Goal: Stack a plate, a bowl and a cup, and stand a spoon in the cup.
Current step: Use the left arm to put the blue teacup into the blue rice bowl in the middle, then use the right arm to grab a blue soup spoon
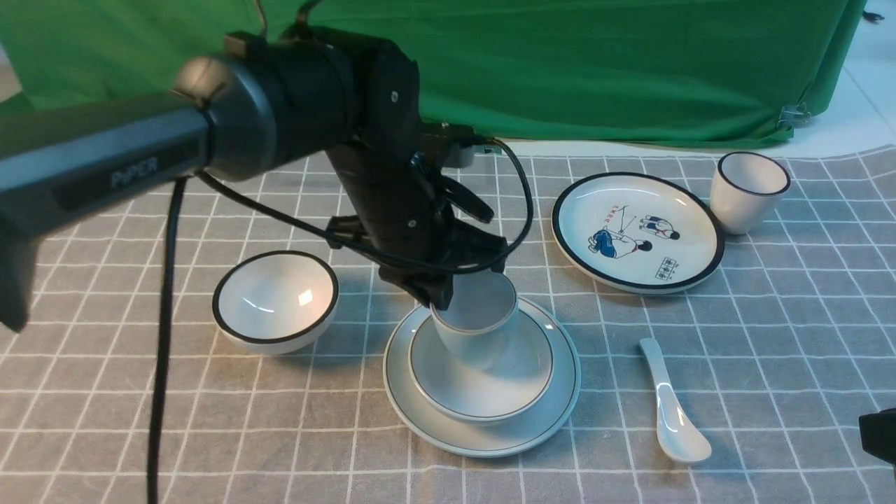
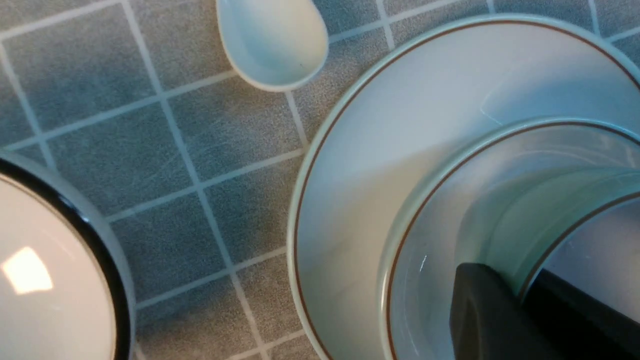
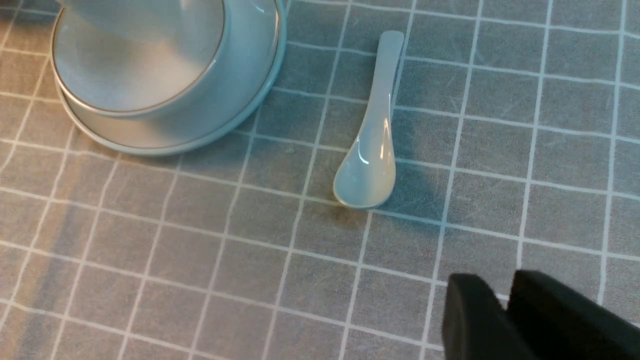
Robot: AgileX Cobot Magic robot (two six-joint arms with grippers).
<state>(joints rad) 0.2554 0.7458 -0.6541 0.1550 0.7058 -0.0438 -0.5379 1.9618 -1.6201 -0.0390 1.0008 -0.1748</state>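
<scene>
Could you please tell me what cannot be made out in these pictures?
- Cup base: front view, it blends into the equally pale bowl; whether they touch is unclear.
- Right gripper: right wrist view, the bottom edge crops it; its opening is unclear.
- Spoon: left wrist view, the top edge cuts off its handle.

Front view: the left arm [image 1: 378, 161] is masking part of the rim of the cup [image 1: 479, 322], and the lettering on the cartoon plate [image 1: 637, 231] is running too small to read. The left wrist view is cropping the spoon [image 2: 272, 42] at its handle, plus the black-rimmed bowl [image 2: 50, 280], the plate [image 2: 375, 125] and the bowl [image 2: 440, 220]. The right wrist view is cutting the right gripper [image 3: 510, 290] off behind its fingertips and leaving only the cup's base in frame.
</scene>
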